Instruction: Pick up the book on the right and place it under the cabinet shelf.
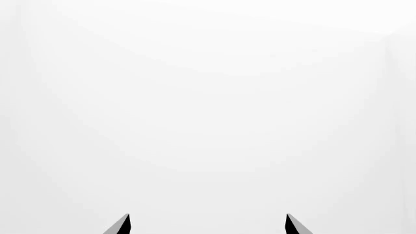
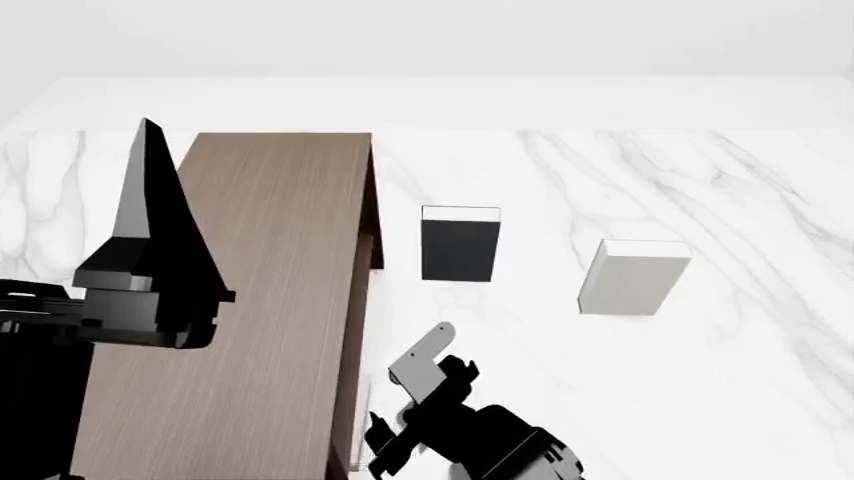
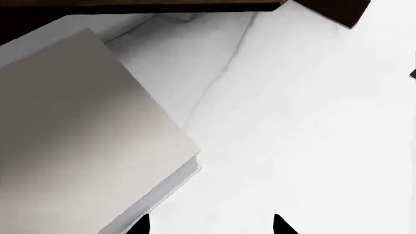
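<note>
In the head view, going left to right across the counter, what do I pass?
Left gripper → cabinet shelf → black book with white top → boxy pale grey book. The right gripper sits nearer, overlapping the cabinet edge and black book in column, so I leave it unplaced.

left gripper [image 2: 144, 140]: black, pointed, grey-shaded | right gripper [image 2: 424, 355]: black body, grey finger
</note>
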{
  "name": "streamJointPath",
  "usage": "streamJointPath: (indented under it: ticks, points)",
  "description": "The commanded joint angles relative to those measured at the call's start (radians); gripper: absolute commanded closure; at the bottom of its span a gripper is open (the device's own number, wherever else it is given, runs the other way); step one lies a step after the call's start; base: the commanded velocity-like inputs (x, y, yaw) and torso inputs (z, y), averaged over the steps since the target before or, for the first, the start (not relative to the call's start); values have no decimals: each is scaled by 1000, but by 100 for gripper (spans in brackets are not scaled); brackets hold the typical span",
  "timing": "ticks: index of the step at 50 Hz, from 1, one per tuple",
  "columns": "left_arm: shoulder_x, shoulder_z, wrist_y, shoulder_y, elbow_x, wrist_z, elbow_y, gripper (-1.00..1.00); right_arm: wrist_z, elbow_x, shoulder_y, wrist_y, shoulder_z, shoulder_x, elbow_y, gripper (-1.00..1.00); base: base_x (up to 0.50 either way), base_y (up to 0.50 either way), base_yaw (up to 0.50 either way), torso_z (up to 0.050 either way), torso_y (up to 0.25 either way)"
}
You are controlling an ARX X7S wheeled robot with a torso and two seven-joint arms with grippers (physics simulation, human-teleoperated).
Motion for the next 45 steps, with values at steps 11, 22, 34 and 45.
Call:
streamJointPath:
  ticks: [11,22,34,45]
  points:
    - [0,-4,-1,2,-1,1,2,-100,-53,135,-11,58,-79,-13,-53,-100,0,0,0,0,-1]
    - [5,-3,-6,1,-1,3,3,-100,-38,154,13,30,-88,-16,-17,-100,0,0,0,0,-2]
    - [2,-6,-5,3,-1,2,5,-100,4,184,37,57,-60,34,-71,-100,0,0,0,0,-2]
    - [6,-5,-12,2,-1,4,7,-100,33,207,47,71,-21,90,-110,-100,-3,-7,-13,0,2]
